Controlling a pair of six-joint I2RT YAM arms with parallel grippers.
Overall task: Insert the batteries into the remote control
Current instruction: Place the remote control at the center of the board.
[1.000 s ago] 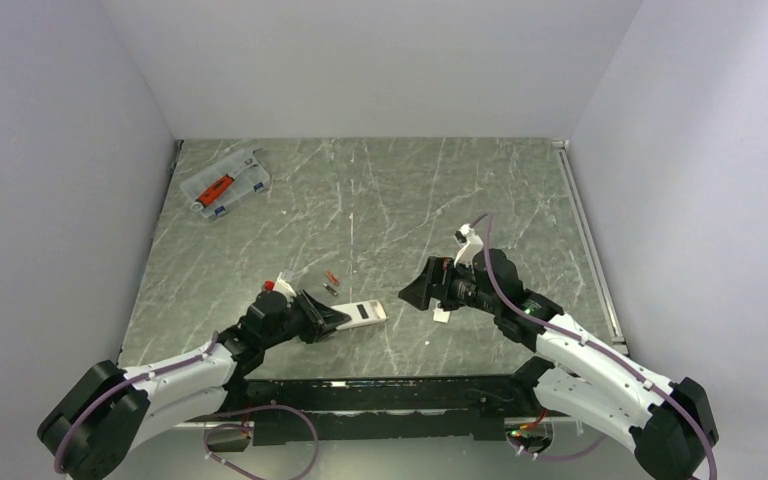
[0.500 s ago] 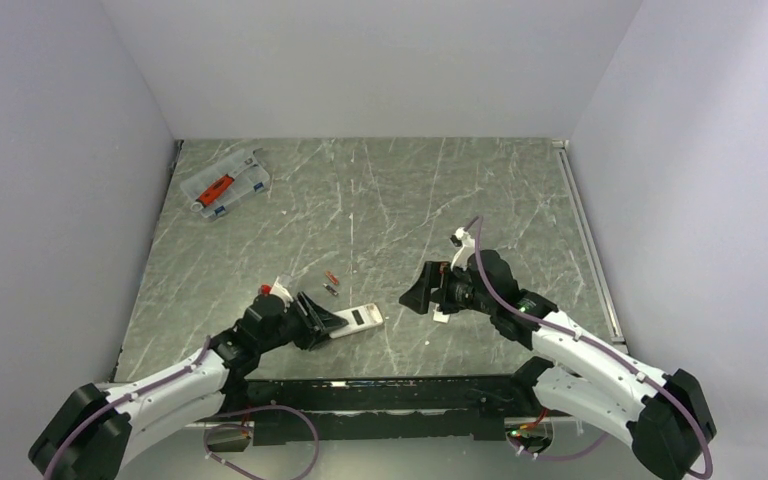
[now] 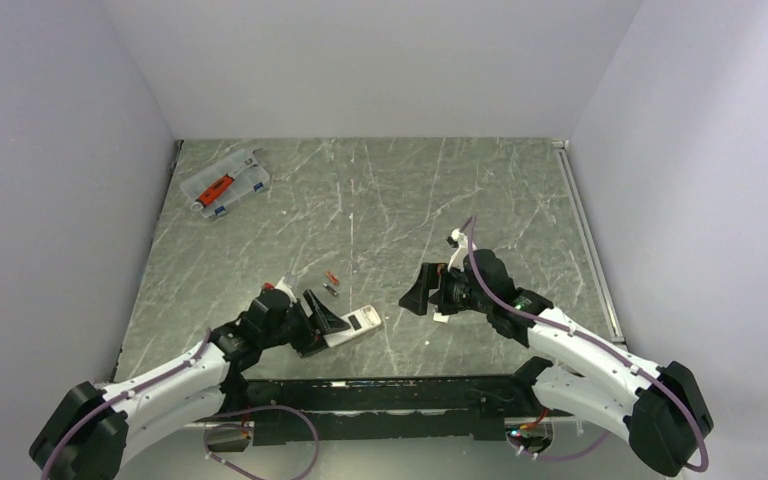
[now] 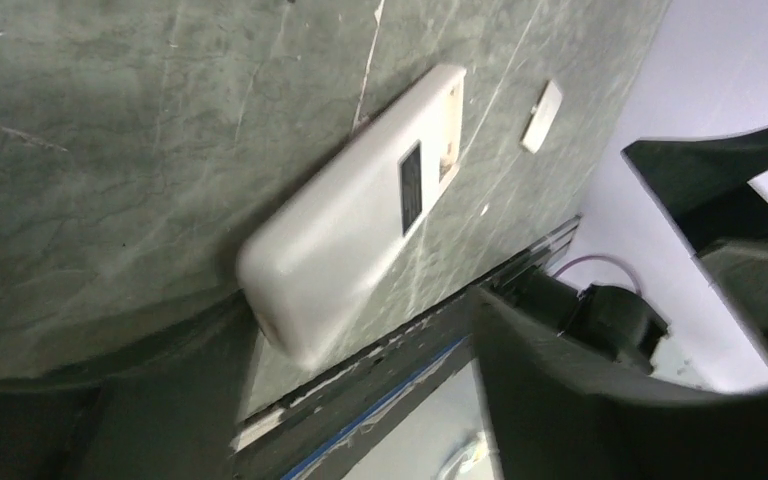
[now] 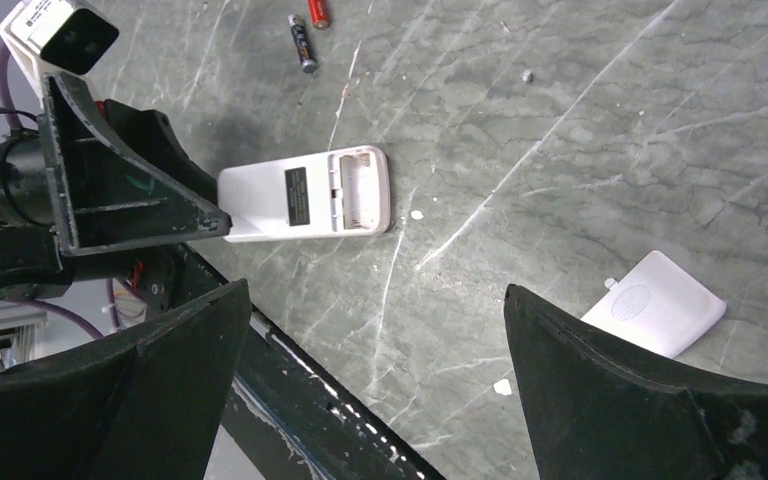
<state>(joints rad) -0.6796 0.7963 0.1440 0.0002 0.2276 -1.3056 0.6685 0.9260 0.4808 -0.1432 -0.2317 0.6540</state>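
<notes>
The remote control [image 3: 353, 323] [image 4: 360, 210] [image 5: 305, 195] lies flat on the table with its white back up. Its battery bay [image 5: 360, 188] is uncovered and nothing shows inside it. My left gripper [image 3: 322, 320] [image 4: 352, 322] is open, its jaws spread either side of the remote's near end without pinching it. Two batteries [image 3: 331, 283] [image 5: 303, 43] lie loose on the table just beyond the remote, one showing a red end [image 5: 318, 12]. My right gripper [image 3: 418, 290] [image 5: 375, 300] hangs open over bare table to the right of the remote, holding nothing.
A small white cover piece [image 3: 441, 316] [image 5: 655, 303] [image 4: 542, 102] lies beside my right gripper. A clear plastic case [image 3: 225, 183] with a red tool stands at the back left. The black base rail [image 3: 380, 395] runs along the near edge, close in front of the remote.
My left gripper has gone from shut on the remote to open and has drawn back a little. The remote now rests slightly nearer the front edge. The right gripper sank a little.
</notes>
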